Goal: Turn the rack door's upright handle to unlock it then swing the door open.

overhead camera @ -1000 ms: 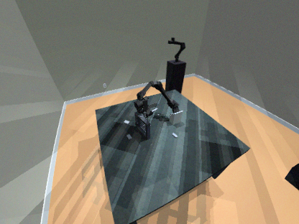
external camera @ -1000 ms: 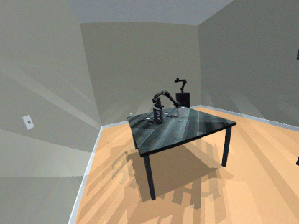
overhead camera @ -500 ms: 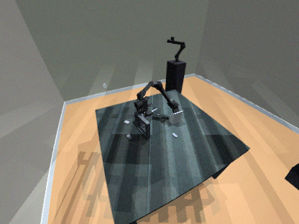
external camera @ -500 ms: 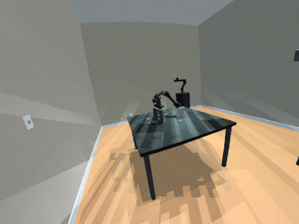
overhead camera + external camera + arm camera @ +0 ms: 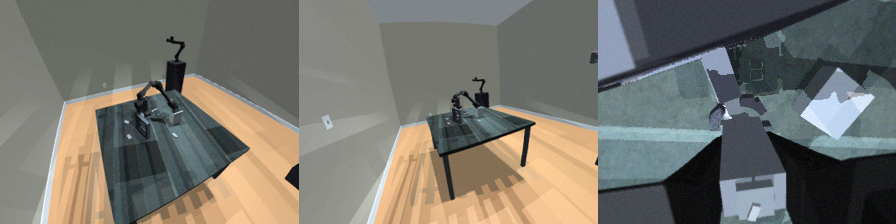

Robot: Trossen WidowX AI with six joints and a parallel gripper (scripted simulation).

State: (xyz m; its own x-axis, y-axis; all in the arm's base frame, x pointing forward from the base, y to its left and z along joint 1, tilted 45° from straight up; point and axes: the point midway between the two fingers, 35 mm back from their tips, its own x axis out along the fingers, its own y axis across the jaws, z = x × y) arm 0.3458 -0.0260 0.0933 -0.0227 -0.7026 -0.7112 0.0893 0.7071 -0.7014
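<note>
My gripper is shut on the rack door's handle, a long grey block. Its black fingers press on both sides of it in the wrist view. The top and exterior views are too small to show the handle. A large grey panel, apparently the rack door's top part, crosses the top of the wrist view and slants relative to the fingers. The pale upright panel stands by the arm's base. I cannot tell how far the handle is turned or the door open.
A dark upright frame stands just below the gripper. Small pale blocks lie around it on the table. A pale block lies right of the handle.
</note>
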